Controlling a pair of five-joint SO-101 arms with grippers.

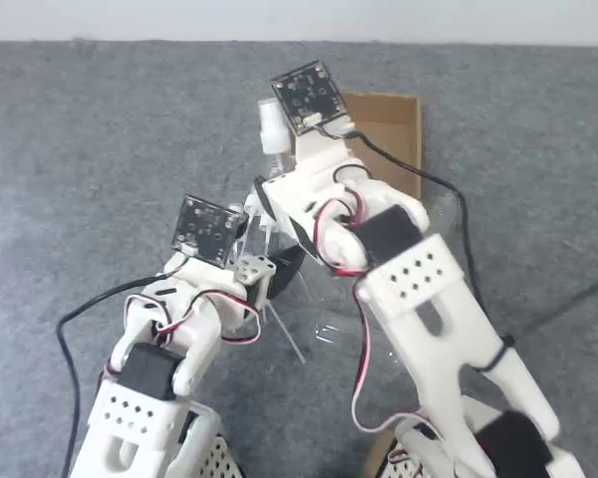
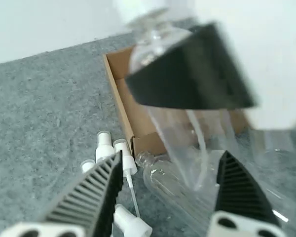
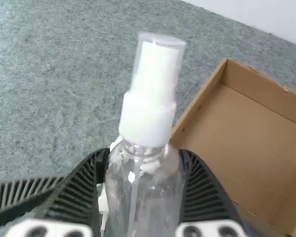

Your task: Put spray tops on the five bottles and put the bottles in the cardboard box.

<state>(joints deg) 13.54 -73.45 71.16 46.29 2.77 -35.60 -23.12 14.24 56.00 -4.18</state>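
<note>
Right claw (image 3: 143, 193) is clamping capped bottle (image 3: 147, 131), left claw (image 2: 170, 165) is gaping wide; best lowering it upright inside cardboard box (image 3: 256, 143)

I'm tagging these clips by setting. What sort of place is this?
Likely a lab or hobby bench set up for robot practice: a plain grey felt-like mat serves as the work surface, two white arms stand over it, and props are laid out, a cardboard box and loose spray tops.
</note>
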